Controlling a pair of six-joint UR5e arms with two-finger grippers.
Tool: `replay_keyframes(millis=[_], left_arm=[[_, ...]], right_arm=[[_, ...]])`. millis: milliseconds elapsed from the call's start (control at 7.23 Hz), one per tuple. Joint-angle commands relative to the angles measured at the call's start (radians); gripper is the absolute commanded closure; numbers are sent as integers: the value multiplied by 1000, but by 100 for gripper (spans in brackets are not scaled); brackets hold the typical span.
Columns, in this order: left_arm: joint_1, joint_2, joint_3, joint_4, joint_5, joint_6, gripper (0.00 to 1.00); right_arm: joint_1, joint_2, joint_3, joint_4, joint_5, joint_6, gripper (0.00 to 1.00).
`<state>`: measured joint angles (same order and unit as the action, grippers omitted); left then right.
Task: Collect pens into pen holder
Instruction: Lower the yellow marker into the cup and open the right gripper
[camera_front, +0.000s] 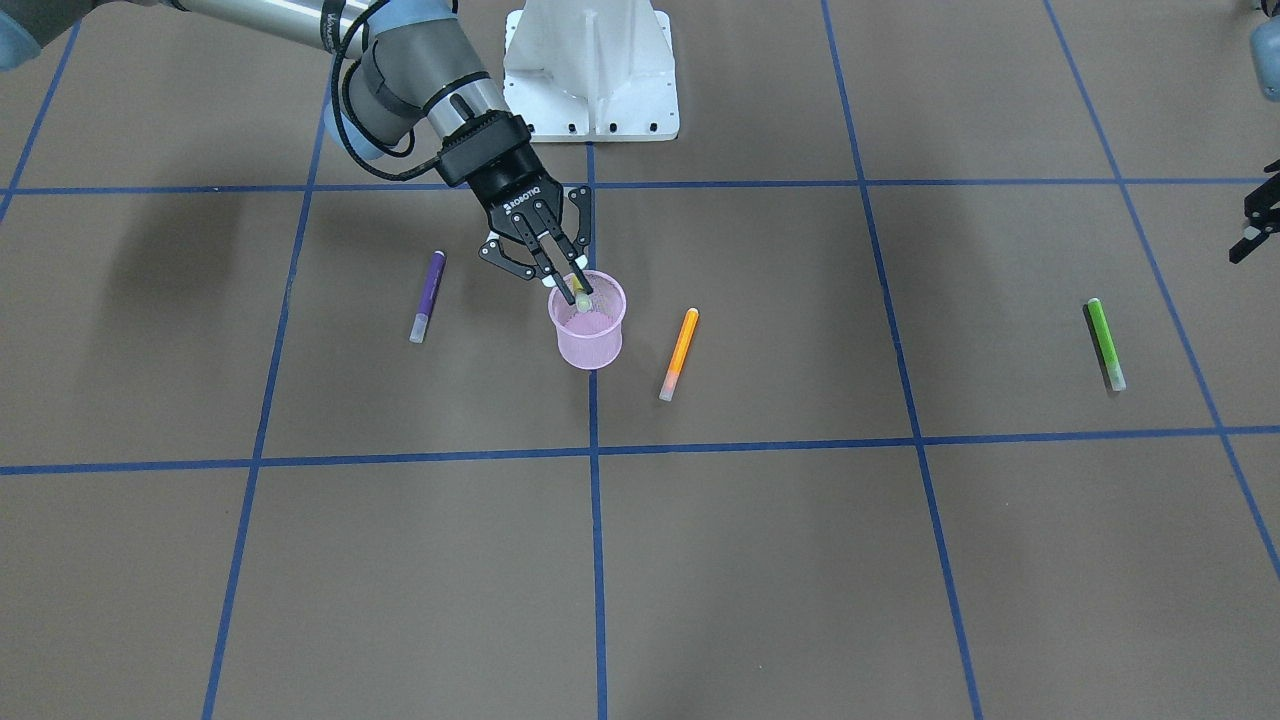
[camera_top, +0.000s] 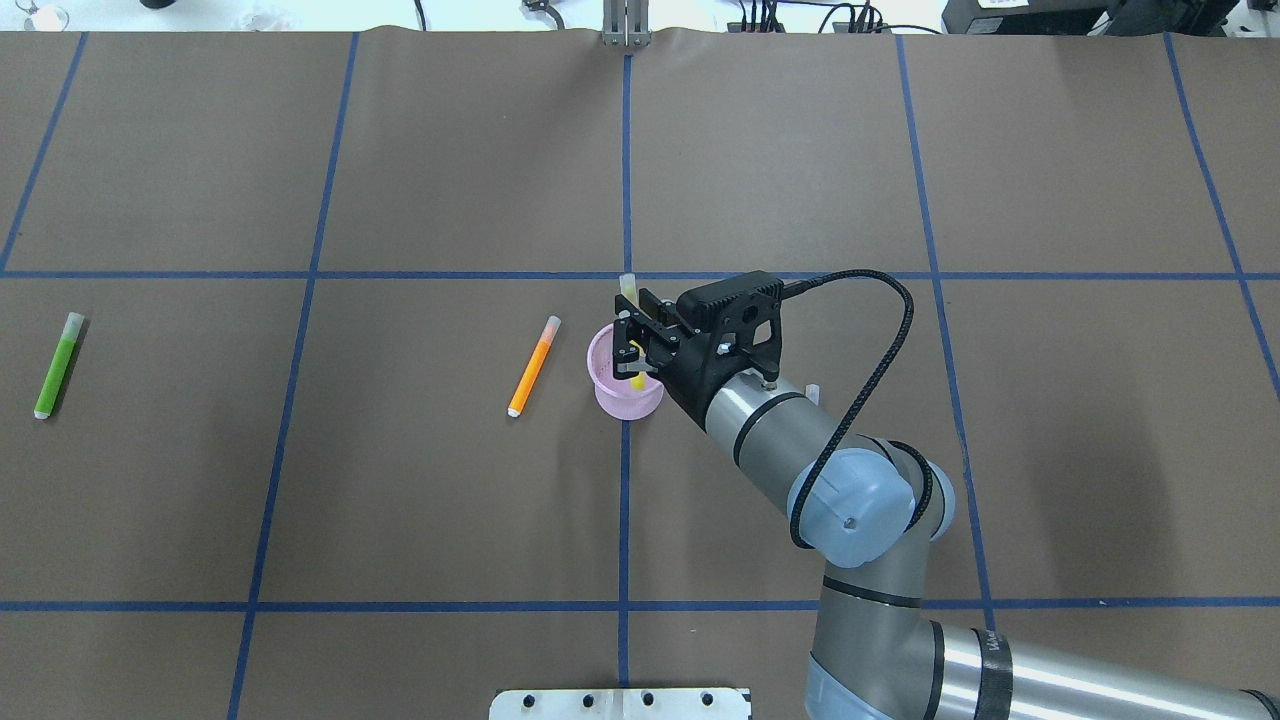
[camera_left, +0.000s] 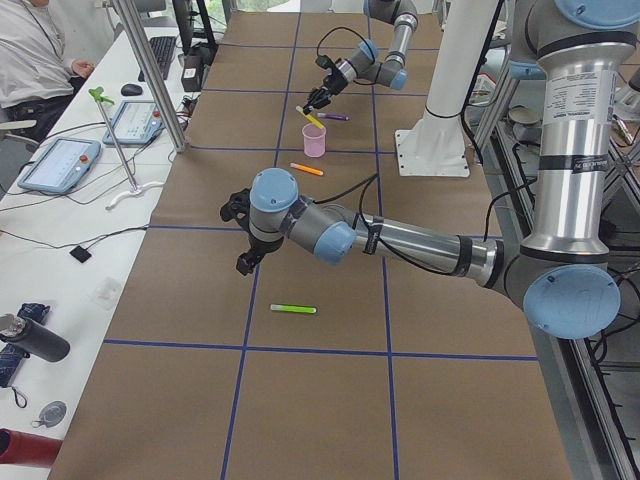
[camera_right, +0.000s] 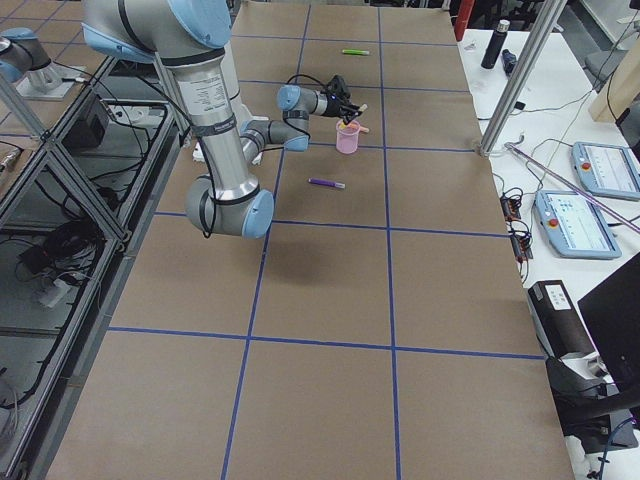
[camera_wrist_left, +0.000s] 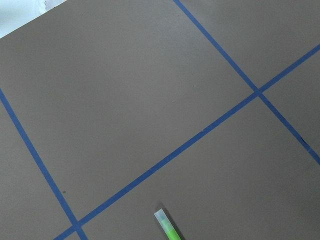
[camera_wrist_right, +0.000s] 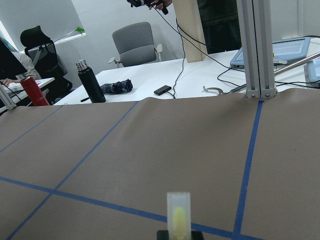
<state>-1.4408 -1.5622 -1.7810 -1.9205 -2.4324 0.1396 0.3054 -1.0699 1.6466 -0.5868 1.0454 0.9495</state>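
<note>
My right gripper (camera_front: 577, 288) is starting to open around the yellow pen (camera_top: 628, 288) and holds it tilted over the mouth of the pink mesh pen holder (camera_front: 588, 338). The pen's pale cap shows in the right wrist view (camera_wrist_right: 178, 215). The purple pen (camera_front: 428, 296) lies just to the holder's left in the front view, and the orange pen (camera_front: 680, 352) lies just to its right. The green pen (camera_front: 1105, 343) lies far off on my left side. My left gripper (camera_front: 1258, 222) hangs open and empty near it, at the frame's edge.
The white robot base (camera_front: 590, 70) stands at the table's near edge behind the holder. Blue tape lines grid the brown table. Operator desks with tablets (camera_left: 60, 160) lie past the far edge.
</note>
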Motion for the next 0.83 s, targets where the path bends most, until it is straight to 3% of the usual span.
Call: replay_keyframes(millis=[0, 277, 415, 692], left_arm=[[0, -2, 0, 0, 1, 0, 0], [8, -6, 0, 2, 1, -2, 0], [23, -6, 3, 3, 1, -50, 0], [121, 8, 11, -82, 31, -368, 0]], right_arm=[[-11, 1, -8, -10, -8, 21, 2], [21, 4, 62, -147, 16, 46, 1], [74, 5, 114, -274, 133, 78, 2], [226, 5, 226, -566, 423, 83, 2]])
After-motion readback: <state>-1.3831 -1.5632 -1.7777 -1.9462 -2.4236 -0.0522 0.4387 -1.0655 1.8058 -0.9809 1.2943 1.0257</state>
